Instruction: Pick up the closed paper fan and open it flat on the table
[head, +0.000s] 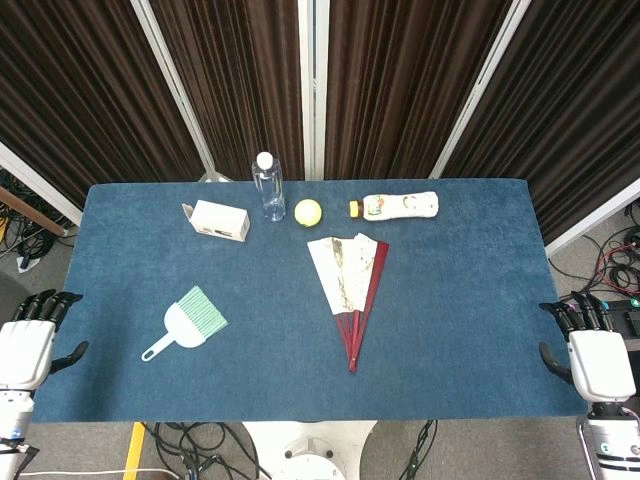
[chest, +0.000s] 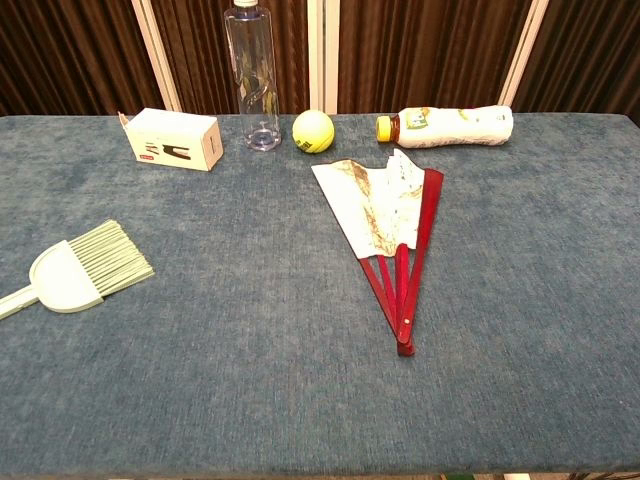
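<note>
Both hands sit nearest, off the front corners of the blue tabletop (head: 480, 330) and seen only from the head view. At the near-left corner the left hand (head: 28, 345) hangs just outside the edge, dark fingers (head: 45, 303) spread apart and holding nothing. At the near-right corner the right hand (head: 595, 358) does the same, its fingers (head: 575, 312) loose, separated and released. Neither touches the cloth or any object.

Further in, right of center, the paper fan (chest: 385, 215) lies flat on the tabletop, partly spread into a narrow wedge. Its red ribs meet at a pivot pointing toward the near edge, and the cream printed leaf widens toward the far side. It is well apart from both hands.

Left of it, near the left edge, a pale green hand brush (chest: 75, 272) lies with its bristles angled away and its handle running toward the near-left.

Along the far side stands a row: a white carton (chest: 172, 138) at the left, then an upright clear bottle (chest: 250, 75), a yellow ball (chest: 313, 130) just beside it, and a white bottle with a yellow cap (chest: 450, 126) lying on its side just beyond the fan's leaf.
</note>
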